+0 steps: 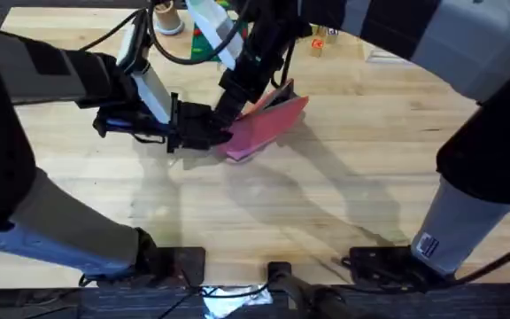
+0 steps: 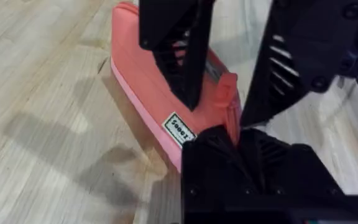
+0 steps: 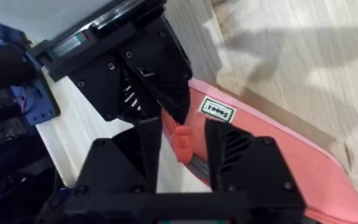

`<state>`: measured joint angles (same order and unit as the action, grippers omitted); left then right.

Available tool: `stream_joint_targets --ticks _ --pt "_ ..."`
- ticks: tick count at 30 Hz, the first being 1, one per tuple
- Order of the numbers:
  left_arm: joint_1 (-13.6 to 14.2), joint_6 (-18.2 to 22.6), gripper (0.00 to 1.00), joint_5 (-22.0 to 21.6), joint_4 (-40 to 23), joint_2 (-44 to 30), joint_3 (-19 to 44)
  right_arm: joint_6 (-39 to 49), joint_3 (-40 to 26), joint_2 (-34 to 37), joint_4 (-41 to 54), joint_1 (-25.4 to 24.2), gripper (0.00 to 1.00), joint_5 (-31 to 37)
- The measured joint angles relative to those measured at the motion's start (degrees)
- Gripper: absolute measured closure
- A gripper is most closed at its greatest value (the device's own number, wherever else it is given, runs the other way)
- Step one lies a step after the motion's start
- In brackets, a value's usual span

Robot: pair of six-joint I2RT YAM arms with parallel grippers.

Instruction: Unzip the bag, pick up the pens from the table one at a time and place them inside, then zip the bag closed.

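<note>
The pink bag (image 1: pixel 271 122) is held at a tilt above the table (image 1: pixel 343 195) near the centre. My left gripper (image 1: pixel 222 135) is shut on the bag's near end, pinching the pink fabric (image 2: pixel 232 115) beside the white label (image 2: pixel 179 129). My right gripper (image 1: pixel 237 105) reaches across from the far right and hangs open over that same end. Its fingers (image 3: pixel 143 152) stand on either side of the orange-red zip pull (image 3: pixel 182 142) without closing on it. Both arms hide that end of the zip. The pens are out of view.
A white cup (image 1: pixel 168 18) stands at the table's far edge, with a green item (image 1: pixel 206 40) and a small orange item (image 1: pixel 319 40) near it. Bare planks stretch in front of the bag and to its right.
</note>
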<state>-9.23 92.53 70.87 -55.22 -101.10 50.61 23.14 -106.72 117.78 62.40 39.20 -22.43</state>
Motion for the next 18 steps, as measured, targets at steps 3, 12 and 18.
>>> stream_joint_targets --ticks 3,12,18 --pt "0.0 0.0 0.959 0.0 0.0 0.0 0.0 -0.2 0.0 0.0 0.1 0.0 0.628 -0.3" --pt "0.0 0.0 0.958 0.0 0.0 0.0 0.0 -0.3 0.0 0.0 2.2 -0.1 0.804 -0.4" --pt "0.0 0.0 0.958 -0.2 0.1 0.0 0.0 -0.4 0.0 0.0 2.4 -0.3 0.964 -1.0"
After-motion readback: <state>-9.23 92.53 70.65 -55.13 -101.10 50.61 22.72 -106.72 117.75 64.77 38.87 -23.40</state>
